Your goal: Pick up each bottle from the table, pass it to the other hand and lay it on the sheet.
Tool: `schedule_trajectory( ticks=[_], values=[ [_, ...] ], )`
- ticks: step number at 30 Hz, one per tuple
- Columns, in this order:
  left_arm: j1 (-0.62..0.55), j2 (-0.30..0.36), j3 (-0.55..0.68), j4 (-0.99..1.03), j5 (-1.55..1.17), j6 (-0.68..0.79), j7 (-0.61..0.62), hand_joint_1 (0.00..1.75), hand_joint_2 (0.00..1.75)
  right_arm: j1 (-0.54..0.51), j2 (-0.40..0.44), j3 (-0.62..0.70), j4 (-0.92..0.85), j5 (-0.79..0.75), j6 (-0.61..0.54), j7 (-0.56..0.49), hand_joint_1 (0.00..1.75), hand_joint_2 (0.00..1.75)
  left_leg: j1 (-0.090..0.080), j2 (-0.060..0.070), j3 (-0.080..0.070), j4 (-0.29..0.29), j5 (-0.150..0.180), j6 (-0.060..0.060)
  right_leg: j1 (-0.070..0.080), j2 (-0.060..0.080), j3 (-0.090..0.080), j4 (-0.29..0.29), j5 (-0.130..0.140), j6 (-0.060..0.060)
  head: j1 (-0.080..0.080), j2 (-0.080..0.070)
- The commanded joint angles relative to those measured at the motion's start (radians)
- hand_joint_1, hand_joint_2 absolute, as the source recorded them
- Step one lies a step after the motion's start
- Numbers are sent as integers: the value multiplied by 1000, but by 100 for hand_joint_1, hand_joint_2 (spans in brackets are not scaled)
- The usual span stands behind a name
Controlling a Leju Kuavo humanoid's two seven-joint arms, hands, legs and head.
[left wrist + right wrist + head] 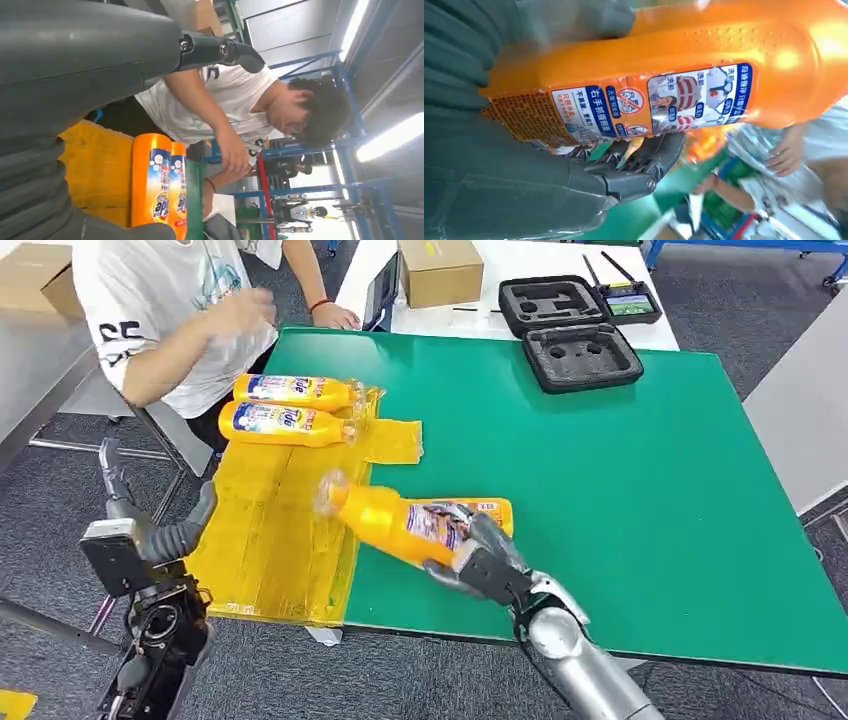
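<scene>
Green surface [620, 490] takes most of the head view; white table [560, 265] behind it, grey floor around. Yellow sheet [270, 530] covers the surface's left part, one flap reaching toward the middle. Person in white tee [160, 310] stands at the far left corner, one hand [335, 315] at the surface's far edge, other hand blurred.

R arm comes in from the lower edge. Right hand [475, 555] grips an orange bottle [400, 522] around its lower body, fingers [644, 160] wrapped under the label, thumb on the other side. Bottle is tilted, cap end pointing left toward the sheet's right edge, lifted off the surface as far as I can tell; a second orange/labelled shape sits just behind it, can't tell what.

Left hand [195, 525] is off the surface's left edge, above the sheet's level, fingers spread, holding nothing; L wrist view shows one finger [220, 50] extended, nothing in it.

Two bottles already lie on the sheet's far end, side by side and touching: far one [295, 391], near one [285, 424], caps pointing right.

Black foam case [570, 330] open at far centre, straddling both tables. Cardboard box [440, 270] on the white table. Small device w/ screen [630, 302] beside the case.
</scene>
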Motion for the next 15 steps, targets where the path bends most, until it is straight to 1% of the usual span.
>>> schedule_trajectory(
  ticks=[1, 2, 3, 4, 5, 6, 7, 8, 9, 10, 11, 12, 13, 14, 15],
  values=[
    [29, -6, 11, -70, 19, 23, 2, 0, 175, -58, 48, -45, 95, -28, -57, -9, 175, 175, 0, 1, 5, 1, -4, 2, 1, 0, 6, 0, -3, -2, 0, 0],
    [42, -8, 22, -80, 45, 12, 4, 0, 175, -61, 53, -50, 112, -31, -64, -13, 175, 175, 0, 0, 2, 0, -2, 1, 0, 0, 3, 0, -1, -1, 0, 0],
    [48, -6, 23, -84, 59, -5, 8, 0, 175, -62, 56, -52, 120, -30, -68, -18, 175, 175, 0, 2, 5, 1, -3, 2, 0, 1, 6, 0, -2, -2, 0, 0],
    [51, -6, 24, -85, 60, -6, 8, 0, 175, -63, 57, -52, 122, -30, -69, -20, 175, 175, 0, 1, 2, 0, -2, 1, 0, 0, 3, -1, -1, -1, 0, 0],
    [54, -5, 19, -87, 76, -28, 15, 0, 175, -61, 61, -56, 123, -35, -74, -30, 175, 175, -1, 2, 2, -1, -2, 1, 0, 1, 3, -1, -1, -1, 0, 0],
    [56, -4, 8, -82, 99, -71, 31, 0, 175, -60, 65, -62, 137, -41, -79, -44, 175, 175, -1, 2, 4, 0, -3, 1, 0, 1, 5, 0, -2, -2, 0, 0],
    [56, -4, -1, -77, 108, -96, 41, 0, 175, -60, 67, -64, 146, -43, -83, -55, 175, 175, 0, 1, 2, 0, -1, 1, 0, 0, 2, -1, -1, -1, 0, 0],
    [55, -5, -20, -69, 150, -157, 71, 0, 175, -55, 70, -68, 155, -51, -85, -77, 175, 175, 0, 1, 3, 0, -2, 1, 0, 0, 4, 0, -1, -2, 0, 0],
    [53, -10, -36, -60, 163, -184, 84, 0, 175, -48, 74, -70, 162, -58, -86, -95, 175, 175, 0, 1, 5, 0, -3, 1, 1, 0, 6, -1, -2, -2, 0, 0],
    [51, -14, -39, -55, 163, -183, 84, 0, 175, -46, 75, -70, 165, -58, -88, -99, 175, 175, 0, 0, 3, 0, -2, 1, 0, -1, 3, -1, -1, -1, 0, 0],
    [46, -9, -60, -44, 197, -244, 109, 0, 175, -46, 81, -71, 175, -59, -96, -125, 175, 175, 0, -1, 5, -1, -2, 1, 0, -2, 6, -1, -2, -2, 0, 0],
    [39, -7, -84, -27, 227, -306, 144, 0, 175, -43, 89, -70, 179, -63, -96, -160, 175, 175, 0, -1, 3, -1, -2, 1, 0, -2, 4, -1, -1, -1, 0, 0],
    [37, -9, -89, -22, 235, -322, 153, 0, 175, -42, 91, -68, 181, -63, -96, -170, 175, 175, 0, 0, 5, -1, -2, 2, 1, -2, 6, -2, -2, -2, 0, 0],
    [32, -15, -108, -4, 266, -368, 177, 0, 175, -41, 101, -65, 183, -64, -105, -204, 175, 175, 0, -1, 3, -1, -1, 1, 0, -2, 4, -2, -1, -1, 0, 0],
    [31, -22, -116, 5, 266, -372, 179, 0, 175, -42, 109, -59, 190, -67, -102, -213, 175, 175, 0, -1, 5, -1, -3, 2, 1, -2, 6, -2, -2, -2, 0, 0]
  ],
)
